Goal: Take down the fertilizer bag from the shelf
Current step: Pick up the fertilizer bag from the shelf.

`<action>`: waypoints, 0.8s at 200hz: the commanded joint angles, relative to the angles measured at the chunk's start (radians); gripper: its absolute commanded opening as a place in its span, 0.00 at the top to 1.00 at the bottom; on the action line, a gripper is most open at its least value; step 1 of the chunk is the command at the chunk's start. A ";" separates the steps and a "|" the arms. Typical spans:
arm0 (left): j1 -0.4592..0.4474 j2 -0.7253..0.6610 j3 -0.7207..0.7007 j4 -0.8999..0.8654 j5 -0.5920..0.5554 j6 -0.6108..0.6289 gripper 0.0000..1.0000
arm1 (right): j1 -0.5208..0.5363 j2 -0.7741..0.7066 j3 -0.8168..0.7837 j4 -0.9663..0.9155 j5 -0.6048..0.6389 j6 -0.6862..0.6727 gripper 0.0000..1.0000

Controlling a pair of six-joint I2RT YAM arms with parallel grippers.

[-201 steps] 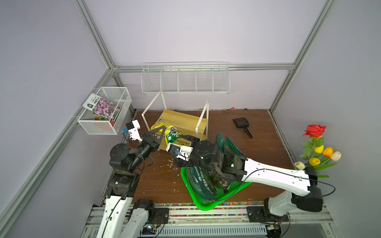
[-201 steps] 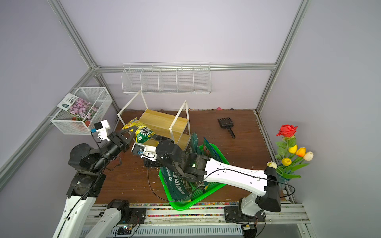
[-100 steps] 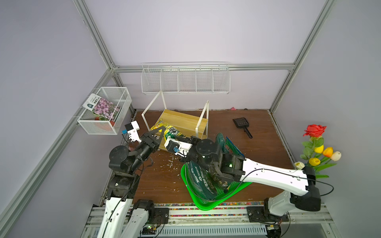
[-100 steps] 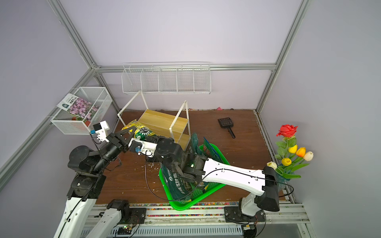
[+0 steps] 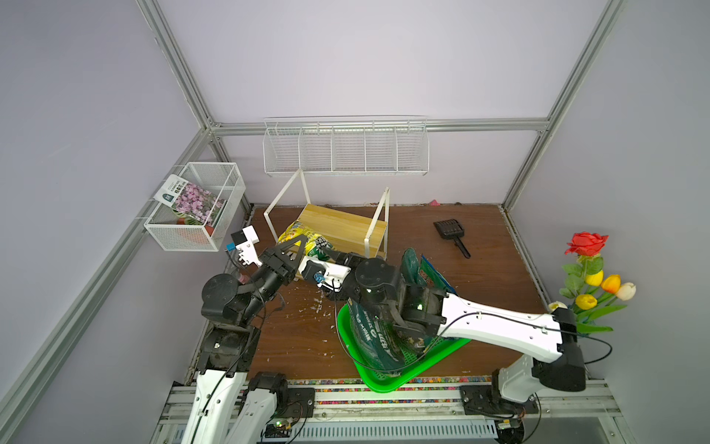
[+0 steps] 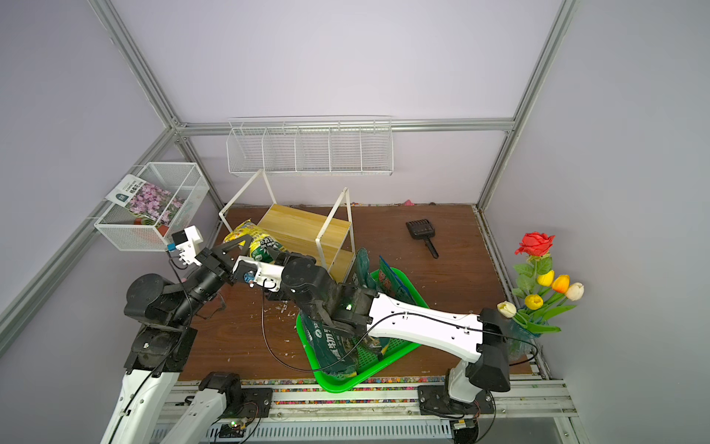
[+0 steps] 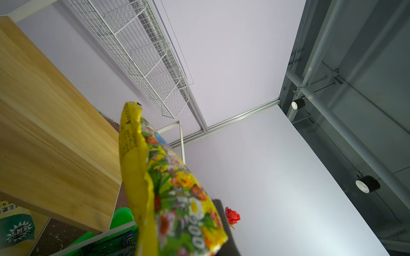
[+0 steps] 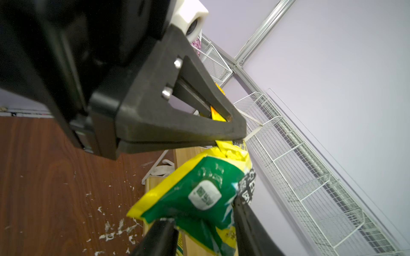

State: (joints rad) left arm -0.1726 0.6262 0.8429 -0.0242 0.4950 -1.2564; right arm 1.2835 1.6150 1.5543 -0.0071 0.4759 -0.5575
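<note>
- A white wire mesh box hangs on the left wall and holds a seed packet printed with pink flowers.
- Just below it, the black left gripper reaches toward the back of the table. Its jaws are clenched on the top edge of the fertilizer bag. The right wrist view shows a sliver of yellow film pinched at its tips.
- The fertilizer bag is a glossy yellow pouch, flower-printed on one face and green-panelled on the other. It hangs upright at the left end of the shelf, just beside the top board's edge. Whether it touches the board cannot be told.
- The shelf is a small two-tier rack of light yellow wooden boards in a thin white metal frame. It stands at the back of the brown wooden tabletop, below a long white wire wall rack.
- The right gripper reaches in from the right. Its black fingers stand apart on either side of the bag's green lower end and touch it. Whether they squeeze it cannot be told.
- A bright green plastic basket tray at the front holds dark green bags.
- A black slotted scoop lies flat on the tabletop.
- At the far right stands a bunch of artificial flowers: a red rose with yellow and orange tulips.
</note>
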 commanded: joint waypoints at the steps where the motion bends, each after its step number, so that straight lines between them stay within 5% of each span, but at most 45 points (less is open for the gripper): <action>1: -0.005 -0.023 0.001 0.076 0.012 -0.005 1.00 | 0.002 0.006 0.020 0.020 0.028 0.004 0.64; 57: -0.005 -0.036 -0.036 0.087 -0.013 -0.003 1.00 | 0.002 -0.029 0.008 0.020 0.006 0.027 0.93; 98: -0.005 -0.035 -0.039 0.093 -0.012 -0.006 1.00 | 0.001 -0.042 0.007 0.033 -0.011 0.033 1.00; 115: -0.005 -0.036 -0.040 0.092 -0.013 -0.007 0.72 | 0.001 -0.045 0.012 0.033 -0.020 0.036 1.00; 134: -0.005 -0.037 -0.039 0.066 -0.029 -0.005 0.03 | 0.001 -0.054 0.017 0.039 -0.030 0.044 1.00; 160: -0.005 -0.045 -0.042 0.039 -0.063 0.010 0.01 | 0.001 -0.090 0.020 0.047 -0.029 0.048 1.00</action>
State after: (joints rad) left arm -0.1757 0.5934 0.7982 0.0196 0.4683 -1.2663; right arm 1.2823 1.6093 1.5555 -0.0242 0.4625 -0.5346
